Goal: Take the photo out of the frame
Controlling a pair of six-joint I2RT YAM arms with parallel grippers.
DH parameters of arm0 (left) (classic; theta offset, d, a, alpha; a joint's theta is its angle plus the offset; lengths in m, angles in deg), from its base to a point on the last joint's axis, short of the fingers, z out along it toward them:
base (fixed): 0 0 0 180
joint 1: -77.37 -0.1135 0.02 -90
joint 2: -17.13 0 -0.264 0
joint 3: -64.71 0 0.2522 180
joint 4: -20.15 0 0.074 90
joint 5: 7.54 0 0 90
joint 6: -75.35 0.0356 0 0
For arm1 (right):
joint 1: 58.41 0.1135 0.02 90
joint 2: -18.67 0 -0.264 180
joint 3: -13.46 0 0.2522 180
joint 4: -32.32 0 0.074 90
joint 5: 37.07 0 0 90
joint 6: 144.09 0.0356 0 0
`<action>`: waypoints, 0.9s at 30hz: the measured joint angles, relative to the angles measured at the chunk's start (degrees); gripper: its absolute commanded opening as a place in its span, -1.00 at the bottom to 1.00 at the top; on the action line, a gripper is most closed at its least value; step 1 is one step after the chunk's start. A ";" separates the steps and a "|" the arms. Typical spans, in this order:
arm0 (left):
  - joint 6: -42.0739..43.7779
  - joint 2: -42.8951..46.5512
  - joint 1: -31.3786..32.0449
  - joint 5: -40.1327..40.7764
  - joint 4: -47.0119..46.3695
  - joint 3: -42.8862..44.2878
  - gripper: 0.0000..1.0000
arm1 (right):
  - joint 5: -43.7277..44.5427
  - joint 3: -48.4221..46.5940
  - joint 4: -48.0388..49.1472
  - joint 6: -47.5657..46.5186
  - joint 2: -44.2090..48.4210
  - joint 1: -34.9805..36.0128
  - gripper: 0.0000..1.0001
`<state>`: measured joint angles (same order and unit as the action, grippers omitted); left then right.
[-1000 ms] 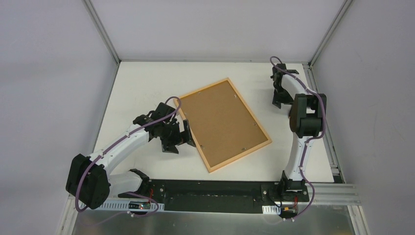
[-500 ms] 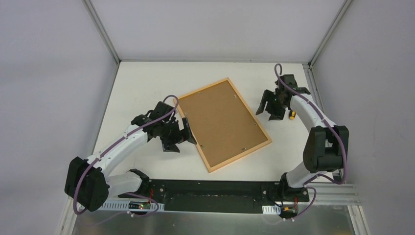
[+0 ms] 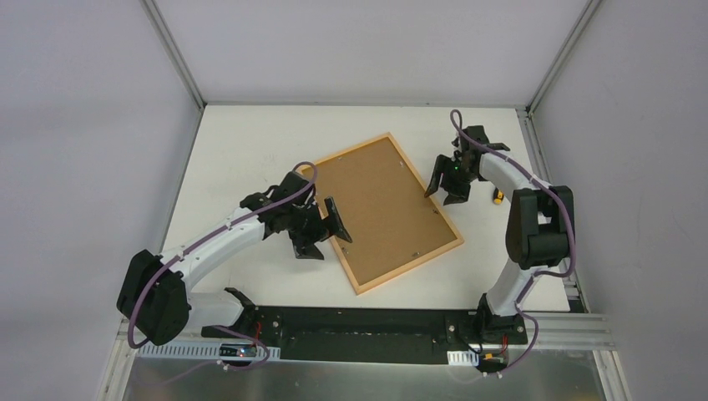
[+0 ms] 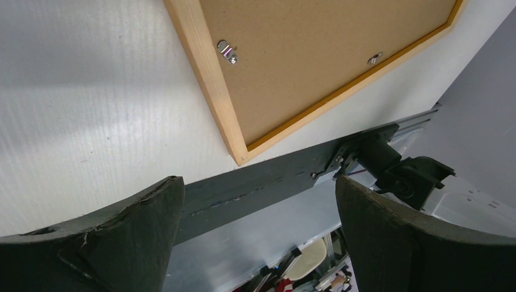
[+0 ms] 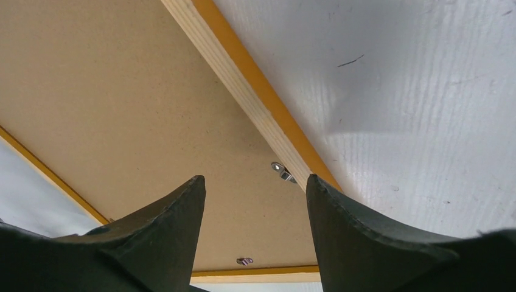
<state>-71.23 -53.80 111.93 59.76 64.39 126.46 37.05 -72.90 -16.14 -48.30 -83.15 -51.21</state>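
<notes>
1. The left gripper (image 3: 326, 236) is spread wide with nothing between its fingers. In its wrist view the gap (image 4: 258, 182) shows the black base rail at the table's near edge and clutter beyond it.
2. The right gripper (image 3: 444, 188) is also parted and holds nothing. Its wrist view (image 5: 254, 179) looks between the fingers onto a frame rail and a small metal clip (image 5: 281, 171).
3. The left gripper sits at the left long side of the frame (image 3: 345, 153), one finger reaching over that edge. The right gripper is at the opposite long side, near the middle. Whether either finger touches the wood cannot be told.
4. The frame lies flat and askew on the white table (image 3: 234, 150), back side up. Its pale wood rails and thin orange lip surround the brown backing board (image 3: 380, 209).
5. The photo is not visible in any view. Presumably it lies face down under the board, inside the frame.
6. The clips (image 4: 227, 52) along the rails appear to lie across the board's edge, so the board looks held in.
7. By this showing the task is barely begun: nothing is gripped or lifted. The clips remain to be turned aside, the board raised, and the photo drawn out.
</notes>
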 measured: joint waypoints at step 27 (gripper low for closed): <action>-7.50 -11.80 1.09 -4.96 -4.55 10.97 0.87 | 0.63 -1.11 2.54 -5.57 -5.03 0.98 -0.12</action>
<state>-78.72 -65.61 113.03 54.80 59.84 137.43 37.69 -74.01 -13.60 -53.88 -88.17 -50.23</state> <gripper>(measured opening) 0.937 0.413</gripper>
